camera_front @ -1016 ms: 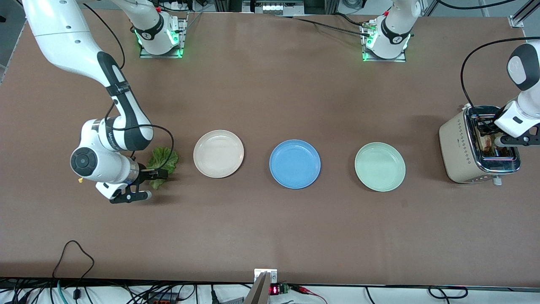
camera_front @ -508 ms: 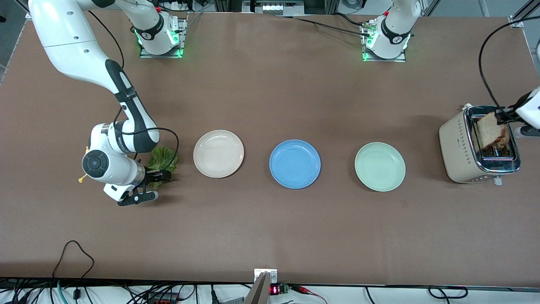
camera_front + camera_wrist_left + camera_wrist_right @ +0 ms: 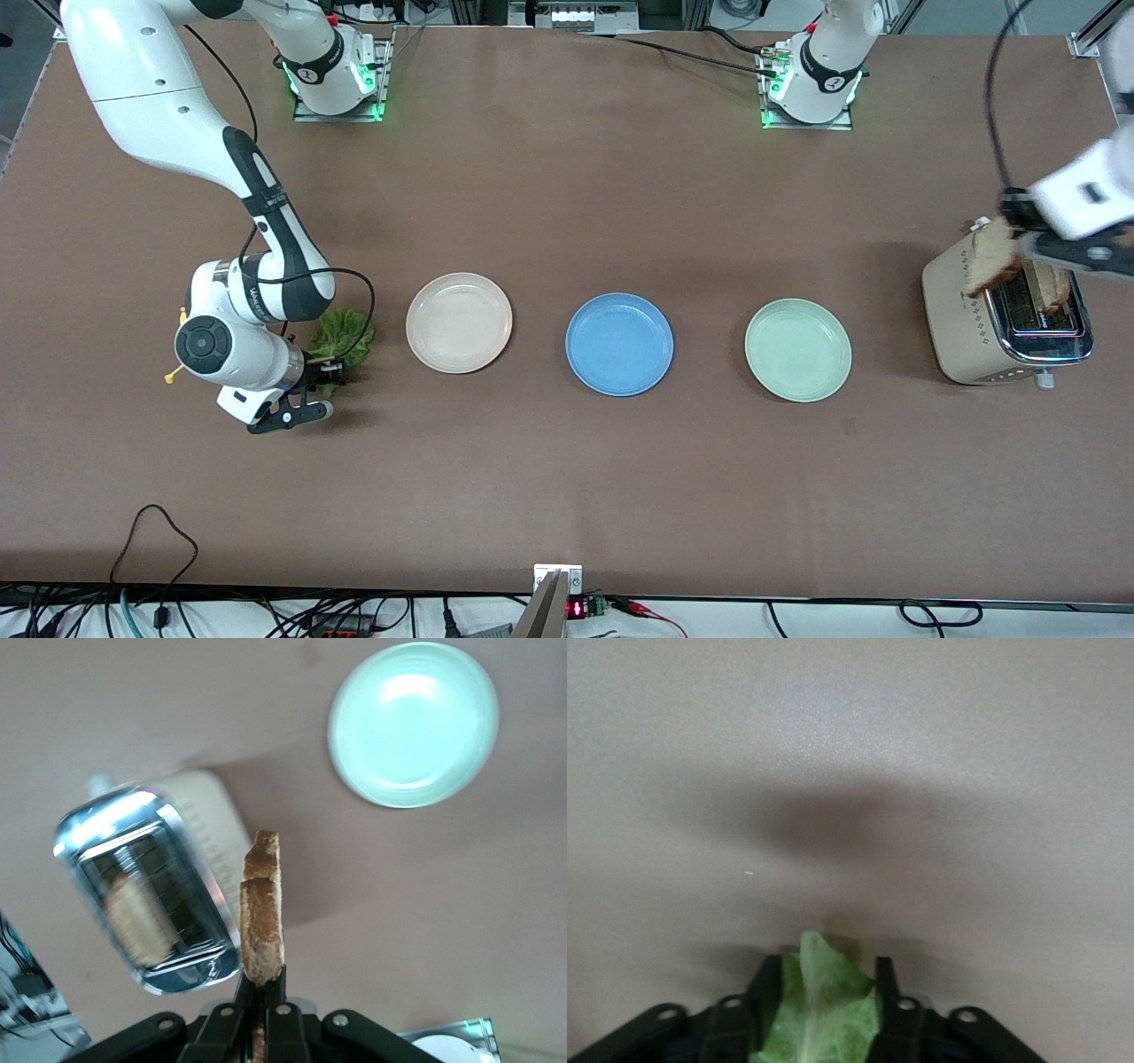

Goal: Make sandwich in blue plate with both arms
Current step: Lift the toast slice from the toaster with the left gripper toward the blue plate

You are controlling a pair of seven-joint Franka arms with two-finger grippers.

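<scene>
Over the toaster (image 3: 1005, 310) at the left arm's end of the table, the left gripper (image 3: 1019, 235) is clamped on a bread slice (image 3: 262, 912), held on edge above the slots, where a second slice (image 3: 137, 921) sits. Toward the right arm's end, the right gripper (image 3: 822, 1001) is low over the lettuce leaf (image 3: 341, 335) beside the cream plate (image 3: 459, 322), its fingers (image 3: 764, 992) straddling the leaf's tip; I cannot tell if they pinch it. Between cream and mint plate (image 3: 797, 349) lies the blue plate (image 3: 619, 344).

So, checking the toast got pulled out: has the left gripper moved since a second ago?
Yes. The left gripper, shut on a bread slice, has risen out of the toaster slot and now hangs over the toaster.
</scene>
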